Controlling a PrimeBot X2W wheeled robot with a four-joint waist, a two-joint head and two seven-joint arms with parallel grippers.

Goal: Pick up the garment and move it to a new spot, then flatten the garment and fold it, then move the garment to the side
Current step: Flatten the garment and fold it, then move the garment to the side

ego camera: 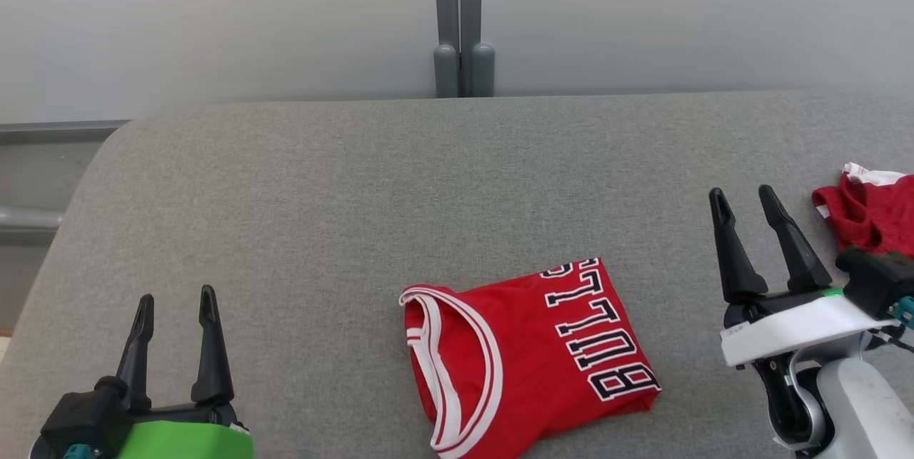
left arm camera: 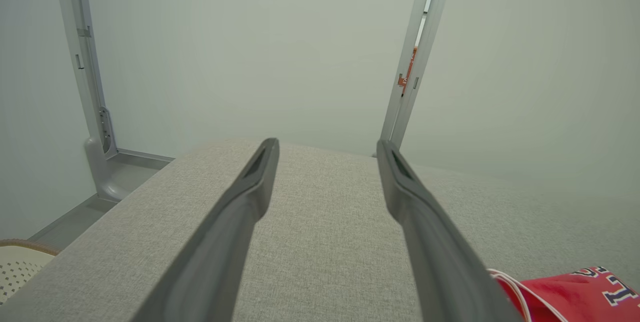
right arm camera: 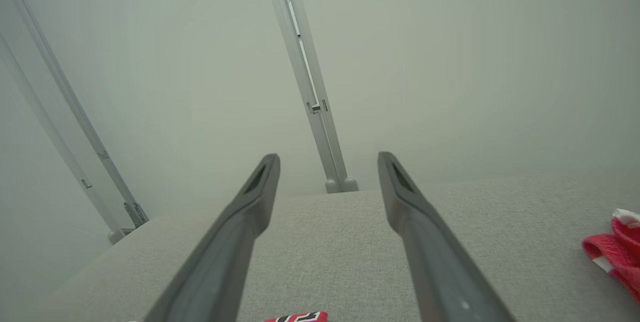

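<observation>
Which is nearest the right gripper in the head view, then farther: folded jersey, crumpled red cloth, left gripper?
1. Crumpled red cloth, just right of the right gripper.
2. Folded jersey, to its left, mid-table.
3. Left gripper, far left.

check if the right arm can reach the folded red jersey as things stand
Probably yes. The right tool stands open beside the folded jersey, with only grey surface between them. The other red garment lies on its far side, out of the way.
</observation>
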